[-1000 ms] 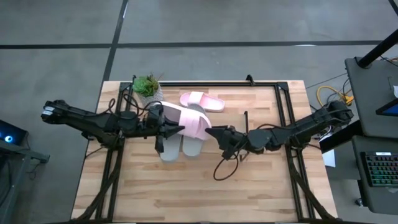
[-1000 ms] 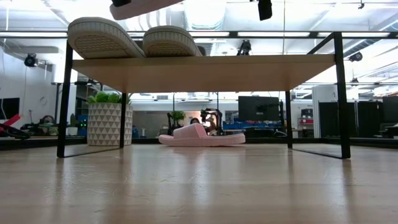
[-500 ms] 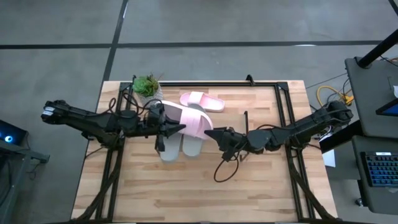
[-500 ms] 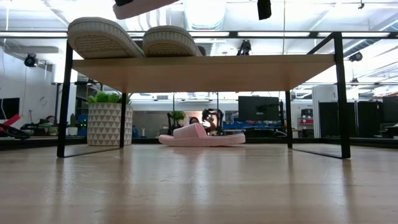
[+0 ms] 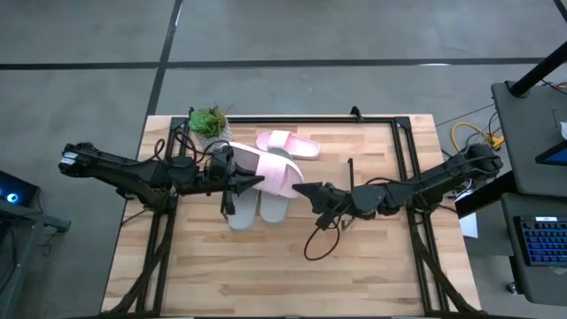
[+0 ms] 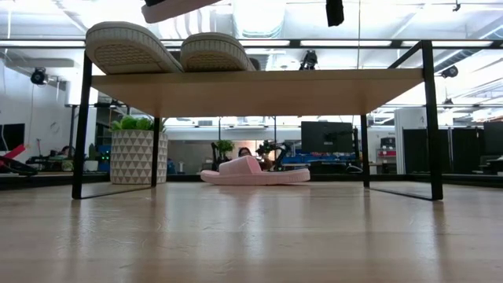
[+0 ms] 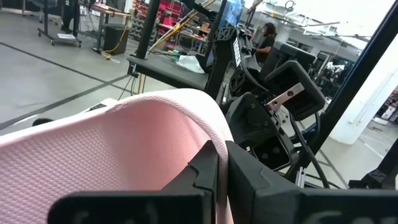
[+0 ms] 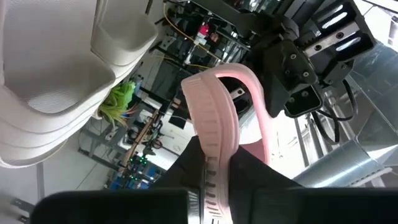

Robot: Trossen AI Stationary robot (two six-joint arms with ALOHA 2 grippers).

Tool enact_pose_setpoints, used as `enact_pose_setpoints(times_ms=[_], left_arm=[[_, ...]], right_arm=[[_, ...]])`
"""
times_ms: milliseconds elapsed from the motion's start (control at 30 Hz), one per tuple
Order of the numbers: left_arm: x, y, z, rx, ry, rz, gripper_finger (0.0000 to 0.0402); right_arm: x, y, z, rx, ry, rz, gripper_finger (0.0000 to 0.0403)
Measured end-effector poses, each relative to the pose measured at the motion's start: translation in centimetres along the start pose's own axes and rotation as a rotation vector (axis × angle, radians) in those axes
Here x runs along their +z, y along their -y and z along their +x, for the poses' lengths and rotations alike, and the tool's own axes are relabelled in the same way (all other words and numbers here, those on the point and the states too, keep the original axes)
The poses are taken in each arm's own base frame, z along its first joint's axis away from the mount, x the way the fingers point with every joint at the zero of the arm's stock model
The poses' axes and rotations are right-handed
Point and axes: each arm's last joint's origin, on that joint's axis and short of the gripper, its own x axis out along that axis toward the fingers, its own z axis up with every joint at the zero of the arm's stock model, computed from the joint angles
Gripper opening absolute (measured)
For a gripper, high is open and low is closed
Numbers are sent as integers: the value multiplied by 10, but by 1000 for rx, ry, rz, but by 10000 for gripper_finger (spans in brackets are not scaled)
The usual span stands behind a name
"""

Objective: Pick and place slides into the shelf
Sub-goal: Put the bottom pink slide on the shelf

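Slides are the load here, and the shelf (image 5: pixel 372 121) that takes them is the largest piece: its thin black rods frame nearly the whole table (image 5: pixel 266 275), long side running along the far edge. Two grey slides (image 5: pixel 257 208) lie side by side on its board near the left end, long axes running front to back, toes toward the far edge (the low view shows their ribbed soles over the board's edge). A second pink slide (image 5: pixel 288 143) lies behind them toward the far edge, long axis left to right. The held pink slide (image 5: pixel 270 170) hangs above the grey pair, long axis across the table, gripped at the strap and the right end. From the left edge the left arm stretches low and nearly straight; the left gripper (image 5: pixel 251 182) pinches the pink slide's strap. The right arm reaches in from the right edge, and the right gripper (image 5: pixel 301 190) clamps the sole's right rim. A potted plant (image 5: pixel 209 121) stands at the far left corner.
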Motion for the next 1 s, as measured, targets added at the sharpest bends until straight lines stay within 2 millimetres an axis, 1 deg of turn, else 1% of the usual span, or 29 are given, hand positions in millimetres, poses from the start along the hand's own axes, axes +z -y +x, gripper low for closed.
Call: enact_pose_setpoints(times_ms=[133, 200, 267, 367, 567, 733, 867, 1000], left_arm=[[1, 0, 0, -4, 11, 37, 0], [2, 1, 0, -5, 23, 60, 3], [2, 1, 0, -7, 28, 97, 14], [3, 1, 0, -3, 30, 174, 45], [4, 1, -1, -3, 36, 302, 130], [11, 1, -9, -8, 76, 406, 190], [22, -1, -21, 8, 124, 472, 216], [28, -6, -34, 82, 153, 527, 221]], right_arm=[[0, 0, 0, -2, -3, 7, 26], [-1, 2, 0, -14, -9, 68, 26], [-2, 3, 0, -22, -22, 138, 26], [-3, 3, 0, -14, -55, 185, 25], [-2, 3, -2, -3, -96, 262, 24], [0, 6, -6, 1, -168, 351, 24], [1, 8, -11, 8, -253, 433, 24], [2, 10, -15, 3, -337, 545, 24]])
